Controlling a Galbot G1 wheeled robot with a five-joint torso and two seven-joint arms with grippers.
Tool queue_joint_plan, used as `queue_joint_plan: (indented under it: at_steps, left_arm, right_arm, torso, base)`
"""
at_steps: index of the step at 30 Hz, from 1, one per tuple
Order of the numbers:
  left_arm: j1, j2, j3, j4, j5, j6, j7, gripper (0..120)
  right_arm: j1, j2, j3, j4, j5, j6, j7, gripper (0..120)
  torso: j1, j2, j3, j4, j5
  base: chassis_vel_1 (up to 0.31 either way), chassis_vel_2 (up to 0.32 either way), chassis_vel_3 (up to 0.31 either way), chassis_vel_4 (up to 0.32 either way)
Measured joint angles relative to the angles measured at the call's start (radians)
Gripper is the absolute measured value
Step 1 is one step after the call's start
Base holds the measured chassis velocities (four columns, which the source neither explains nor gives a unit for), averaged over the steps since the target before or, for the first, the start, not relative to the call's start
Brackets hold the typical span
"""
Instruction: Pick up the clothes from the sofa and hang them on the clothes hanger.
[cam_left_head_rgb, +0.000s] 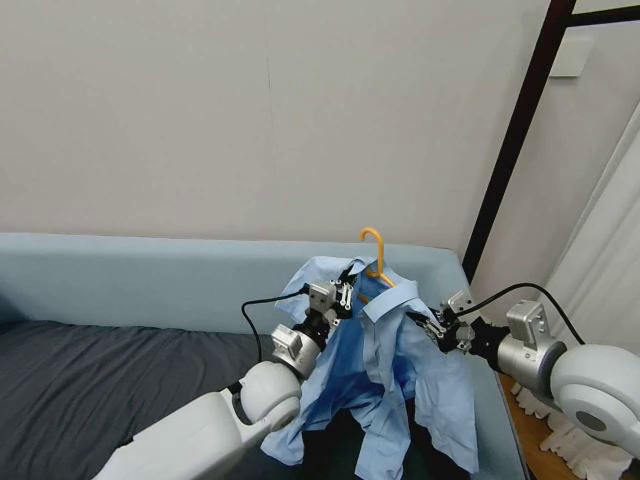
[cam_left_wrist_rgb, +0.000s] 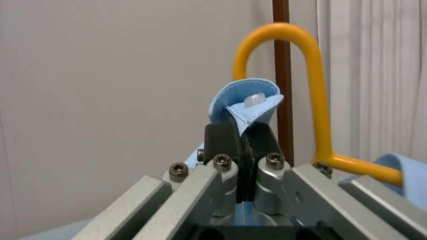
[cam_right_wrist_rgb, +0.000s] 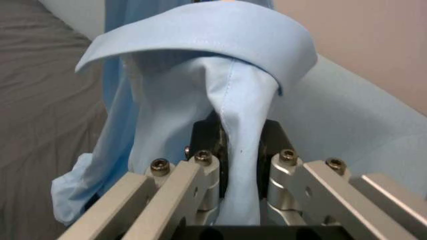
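Note:
A light blue shirt hangs on an orange hanger, held up above the sofa. My left gripper is shut on the shirt's collar edge, just beside the orange hanger hook. My right gripper is shut on the shirt fabric at the other shoulder, with cloth pinched between its pads. The shirt's lower part drapes down between both arms.
The sofa has a pale blue backrest and a dark grey seat. A dark rack pole rises at the right, next to a white curtain. A plain wall is behind.

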Motion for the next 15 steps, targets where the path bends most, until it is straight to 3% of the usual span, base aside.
queue_joint_plan:
  at_steps: [8,15]
  left_arm:
    - [-0.053,0.083,-0.007,-0.026,-0.035,0.007,0.005,0]
    - [-0.049,0.145,-0.018,-0.015,0.009,0.014,0.049,0]
  right_arm:
    - [0.018,0.003,-0.008,0.003,0.004,0.0,0.0,8]
    - [0.029,0.004,-0.014,0.011,0.008,0.0,-0.004,8]
  torso:
    - [0.0,0.0,0.0,-0.0001,-0.0001]
    - [0.0,0.0,0.0,0.0001,-0.0001]
  base:
    - [0.0,0.0,0.0,0.0]
    - [0.0,0.0,0.0,0.0]
